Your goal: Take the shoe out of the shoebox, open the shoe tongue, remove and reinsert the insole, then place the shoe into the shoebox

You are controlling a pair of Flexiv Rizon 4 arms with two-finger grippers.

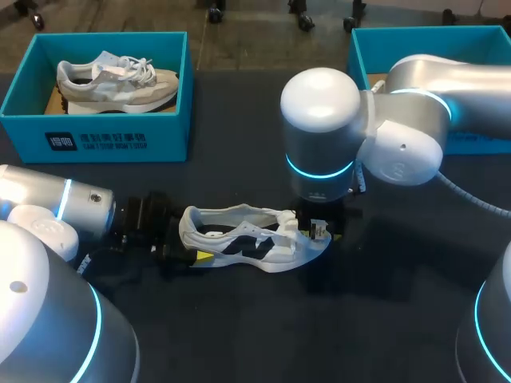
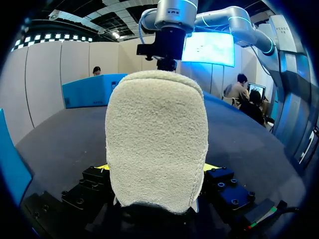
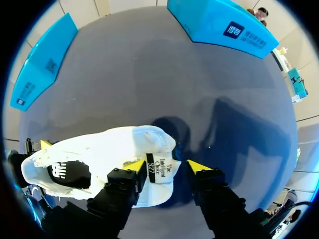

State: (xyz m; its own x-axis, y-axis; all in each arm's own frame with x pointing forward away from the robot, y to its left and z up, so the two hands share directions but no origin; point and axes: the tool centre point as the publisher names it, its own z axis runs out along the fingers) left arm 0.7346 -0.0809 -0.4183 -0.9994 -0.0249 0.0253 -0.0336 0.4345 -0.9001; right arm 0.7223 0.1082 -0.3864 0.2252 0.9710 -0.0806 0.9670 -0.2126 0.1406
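Resting on the table [image 1: 383,319] between my arms, the white shoe [image 1: 254,239] looks light and floppy-topped, firmest at its padded heel [image 2: 157,134]. My left gripper [image 2: 157,167] pinches that heel from both sides; my right gripper [image 3: 166,165] hangs spread-fingered around the tongue label [image 3: 160,169].

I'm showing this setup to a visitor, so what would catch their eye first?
First, the white shoe sitting upright mid-table: the left gripper clamps its heel, and the right gripper hangs open over its front end. After that, the blue shoebox at the table's far left, with a grey-and-white sneaker inside.
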